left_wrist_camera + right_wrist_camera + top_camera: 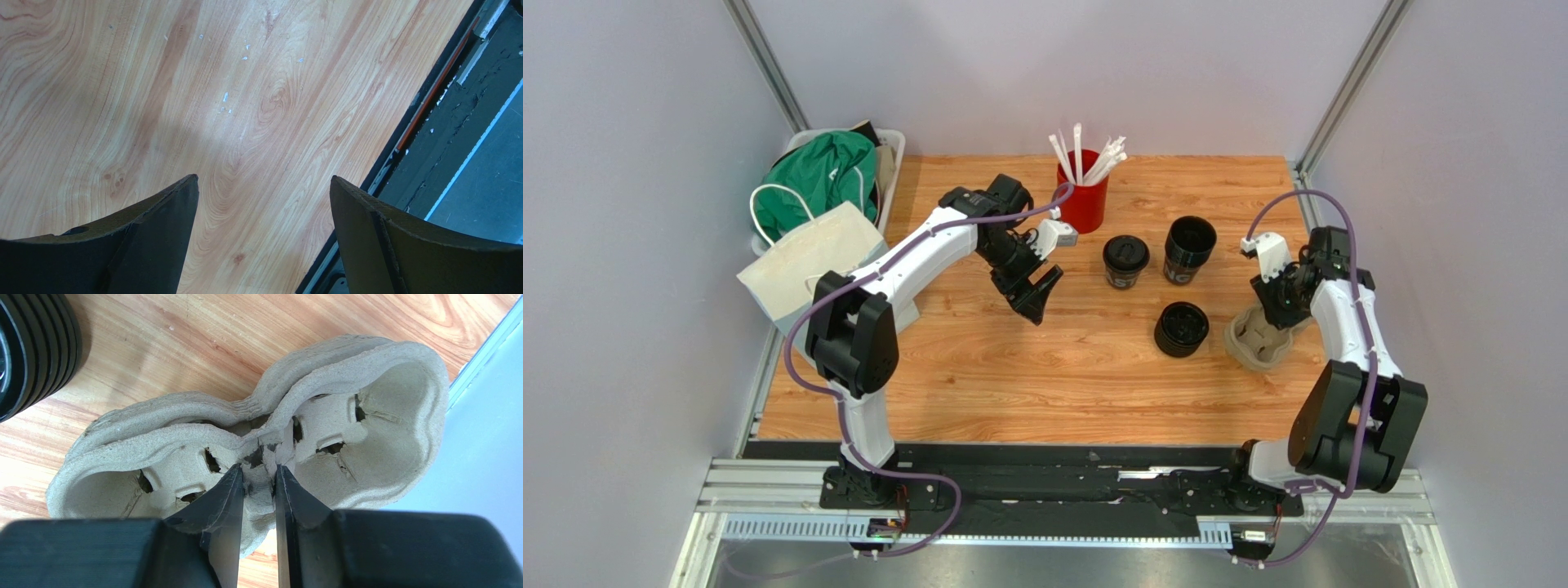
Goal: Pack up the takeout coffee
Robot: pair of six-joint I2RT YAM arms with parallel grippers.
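Observation:
Two black takeout coffee cups stand mid-table: one (1125,260) near the red cup, one (1189,249) to its right, with a stack of black lids nearer the front. The ribbed side of the stack of black lids (30,349) shows at the top left of the right wrist view. The brown pulp carrier (1259,341) sits tipped at the right edge of the table. My right gripper (1268,321) is shut on the carrier's (344,386) centre ridge, which is pinched at the fingertips (258,468). My left gripper (1036,298) hangs open over bare wood left of the cups and holds nothing (264,180).
A red cup of white straws (1084,202) stands at the back centre. A white paper bag (811,257) and a bin of green cloth (830,178) sit at the far left. The table's near edge and black rail (430,122) lie close to the left gripper.

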